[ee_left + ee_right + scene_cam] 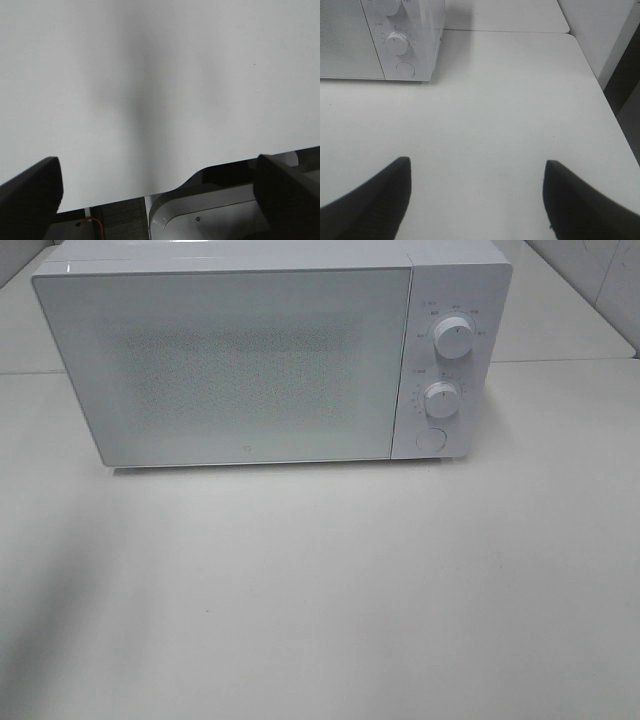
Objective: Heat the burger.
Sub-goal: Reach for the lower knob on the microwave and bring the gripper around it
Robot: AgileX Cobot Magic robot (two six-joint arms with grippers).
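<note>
Microwave (pixel 250 360) door shut, left gripper (pixel 155 167) spread, right gripper (pixel 477 165) spread

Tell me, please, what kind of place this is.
Probably a test bench arranged like a kitchen corner, not a real kitchen. A closed white microwave with two knobs stands on a plain white table; no sink or stove shows.

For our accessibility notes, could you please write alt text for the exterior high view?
A white microwave, door closed, stands on a white table, with two knobs above a round button on its right panel. No burger is in view.
</note>
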